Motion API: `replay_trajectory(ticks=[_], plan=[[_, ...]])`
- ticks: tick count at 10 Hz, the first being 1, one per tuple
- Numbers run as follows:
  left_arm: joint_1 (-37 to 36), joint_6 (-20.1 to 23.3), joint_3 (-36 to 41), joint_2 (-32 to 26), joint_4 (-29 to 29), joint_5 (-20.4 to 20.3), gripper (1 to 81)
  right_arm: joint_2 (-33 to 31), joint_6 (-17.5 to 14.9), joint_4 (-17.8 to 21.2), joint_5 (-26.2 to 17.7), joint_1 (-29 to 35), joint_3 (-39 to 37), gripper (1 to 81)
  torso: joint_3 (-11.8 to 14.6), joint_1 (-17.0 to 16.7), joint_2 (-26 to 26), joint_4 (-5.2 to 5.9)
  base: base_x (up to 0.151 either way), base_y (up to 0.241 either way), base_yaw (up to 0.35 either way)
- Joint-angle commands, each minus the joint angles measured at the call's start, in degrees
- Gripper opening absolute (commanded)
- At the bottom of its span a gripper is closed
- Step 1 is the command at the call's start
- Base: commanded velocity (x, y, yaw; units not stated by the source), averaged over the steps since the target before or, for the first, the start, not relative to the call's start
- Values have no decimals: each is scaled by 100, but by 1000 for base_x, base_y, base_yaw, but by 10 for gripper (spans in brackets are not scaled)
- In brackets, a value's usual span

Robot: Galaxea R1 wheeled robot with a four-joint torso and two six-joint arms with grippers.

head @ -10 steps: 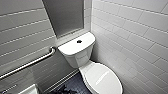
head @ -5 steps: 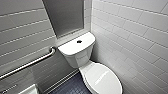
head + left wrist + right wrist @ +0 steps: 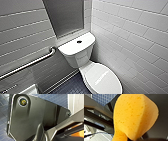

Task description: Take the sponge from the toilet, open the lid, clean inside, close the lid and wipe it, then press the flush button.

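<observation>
The white toilet [image 3: 75, 53] stands in the corner in the head view. Its oval lid [image 3: 102, 77] is down over the bowl. The small dark flush button [image 3: 79, 41] sits in the middle of the flat tank top. The orange sponge [image 3: 134, 117] looms large and close in the right wrist view, squeezed narrow at one end, with my right gripper shut on it. My left gripper stands open, holding nothing. In the left wrist view an orange strip [image 3: 78, 134] shows past the dark robot parts; I cannot tell what it is.
A metal grab bar [image 3: 27, 65] runs along the grey tiled wall left of the tank. White tiled wall [image 3: 135, 37] stands close on the toilet's right. Dark blue tiled floor [image 3: 71, 87] lies left of the bowl, and a white object [image 3: 30, 90] stands at the lower left.
</observation>
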Motion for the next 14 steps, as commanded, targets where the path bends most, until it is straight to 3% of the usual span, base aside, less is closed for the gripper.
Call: replay_trajectory(ticks=[1,2,3,5,8,10,14], plan=[[158,4107,-56,8,-3132,352,811,-431,9,-117,-422,-48,627,10,0,0,0,0,0,0,0],[110,3070,-43,41,-2236,204,811,-712,18,-108,-397,57,1013,10,0,0,0,0,0,0,0],[255,6106,-82,104,-4786,333,811,-1141,18,-99,-171,172,1575,10,0,0,0,0,0,0,0],[264,6251,-449,358,-4966,421,811,-2186,-35,-100,349,583,2858,10,0,0,0,0,0,0,0],[316,6286,-750,561,-4966,421,811,-2956,9,-29,422,1692,3347,10,2,0,0,0,0,0,0],[439,6295,-865,675,-4966,421,811,-3149,18,242,317,2561,3417,10,2,0,0,0,0,0,0],[659,6304,-1102,992,-4905,413,811,-3589,27,604,-535,4144,3654,10,2,0,0,0,0,0,0]])
